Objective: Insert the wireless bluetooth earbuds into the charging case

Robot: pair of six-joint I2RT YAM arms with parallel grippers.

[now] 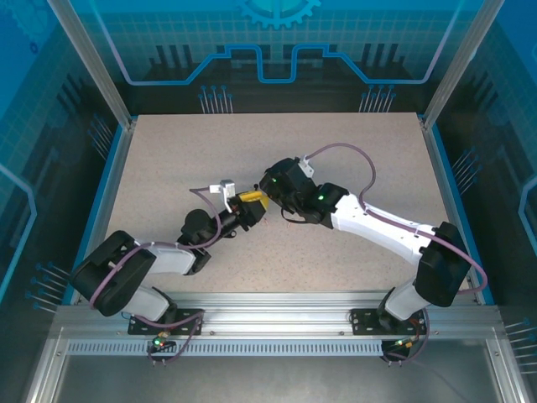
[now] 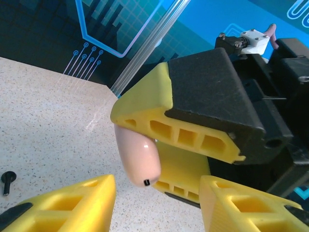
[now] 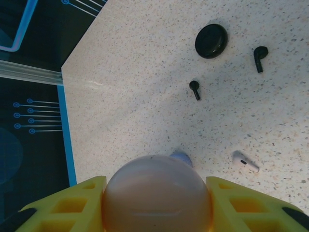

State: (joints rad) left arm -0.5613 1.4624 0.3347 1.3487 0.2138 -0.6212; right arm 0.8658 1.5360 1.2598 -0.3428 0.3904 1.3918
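Observation:
A pale pink round charging case point(image 3: 157, 193) sits clamped between the yellow fingers of my right gripper point(image 3: 157, 205), held above the table. From the left wrist view the case point(image 2: 140, 157) appears edge-on, sticking out from the right gripper's fingers point(image 2: 193, 140). My left gripper point(image 2: 157, 193) stands open just short of the case, one fingertip on either side below it, touching nothing. Both grippers meet mid-table: left point(image 1: 249, 206), right point(image 1: 265, 198). Two black earbuds point(image 3: 194, 89) point(image 3: 260, 58) and a pale earbud point(image 3: 245, 161) lie on the table below. One of the black earbuds point(image 2: 7, 181) lies at the left of the left wrist view.
A black round case point(image 3: 211, 41) lies shut on the speckled table near the black earbuds. A lilac thing point(image 3: 181, 157) peeks out from behind the held case. The table's blue edge strip point(image 3: 66, 135) and the enclosure wall run along the left.

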